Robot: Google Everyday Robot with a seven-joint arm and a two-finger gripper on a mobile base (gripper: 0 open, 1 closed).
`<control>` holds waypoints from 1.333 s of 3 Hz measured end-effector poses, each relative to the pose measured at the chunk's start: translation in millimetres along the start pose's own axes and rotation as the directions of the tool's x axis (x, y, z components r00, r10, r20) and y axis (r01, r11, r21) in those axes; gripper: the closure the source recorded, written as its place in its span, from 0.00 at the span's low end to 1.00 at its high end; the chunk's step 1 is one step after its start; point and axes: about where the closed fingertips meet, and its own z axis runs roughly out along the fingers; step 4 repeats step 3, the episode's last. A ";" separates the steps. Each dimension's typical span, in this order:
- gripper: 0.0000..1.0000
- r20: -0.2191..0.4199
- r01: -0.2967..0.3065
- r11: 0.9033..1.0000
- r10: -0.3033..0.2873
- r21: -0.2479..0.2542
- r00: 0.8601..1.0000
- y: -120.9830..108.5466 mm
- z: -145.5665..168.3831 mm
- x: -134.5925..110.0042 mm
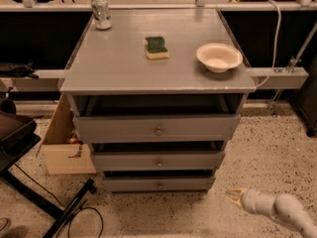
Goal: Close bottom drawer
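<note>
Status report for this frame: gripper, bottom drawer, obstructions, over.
Gripper low at right, touching nothing. Bottom drawer looks nearly in, dark gap above its front. Bare floor between them, nothing in the way.

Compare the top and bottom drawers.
The top drawer has the tallest, widest front; the bottom drawer the slimmest. The top drawer sits under the tabletop, the bottom drawer near the floor. Both are grey with a round knob. The pincer is low, right of the bottom drawer, apart.

Cabinet top (124, 68): can (101, 13); sponge (157, 47); bowl (219, 57); tool (235, 195) near floor (262, 148)
</note>
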 end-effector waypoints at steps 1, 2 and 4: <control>1.00 -0.234 0.043 0.972 0.013 0.231 0.972 -30.3 -152.0 26.1; 1.00 -0.320 0.098 0.921 0.031 0.377 0.947 -40.7 -239.9 -0.8; 1.00 -0.345 0.241 0.853 -0.077 0.463 0.936 -41.1 -298.1 -87.7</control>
